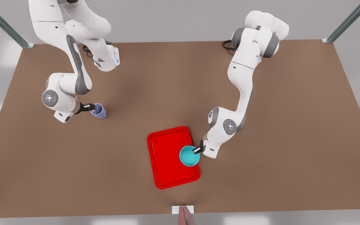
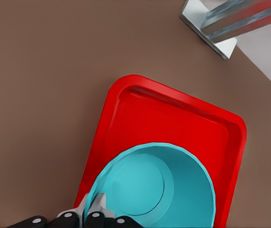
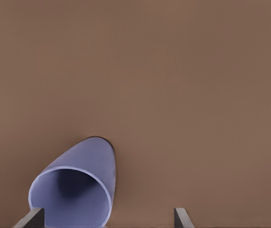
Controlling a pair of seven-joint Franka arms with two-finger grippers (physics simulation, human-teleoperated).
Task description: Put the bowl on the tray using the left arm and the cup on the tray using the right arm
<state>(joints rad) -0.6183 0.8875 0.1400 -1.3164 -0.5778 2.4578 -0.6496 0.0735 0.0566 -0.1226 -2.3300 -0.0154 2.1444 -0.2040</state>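
Resting over the tray's [image 1: 167,162] edge on the front view's right, one glossy round teal bowl [image 1: 188,157] has its rim pinched by the left tool [image 1: 197,150]. One tapered lavender cup [image 1: 99,111] stands on the brown bench [image 1: 155,90], right tool [image 1: 90,107] fingers spread beside it. One flat red tray.

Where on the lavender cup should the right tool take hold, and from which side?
On the cup's thin rim wall, one finger inside the open mouth and one outside, coming from above on the arm's side. It has no handle, and the right tool, open, already sits at that rim on the table.
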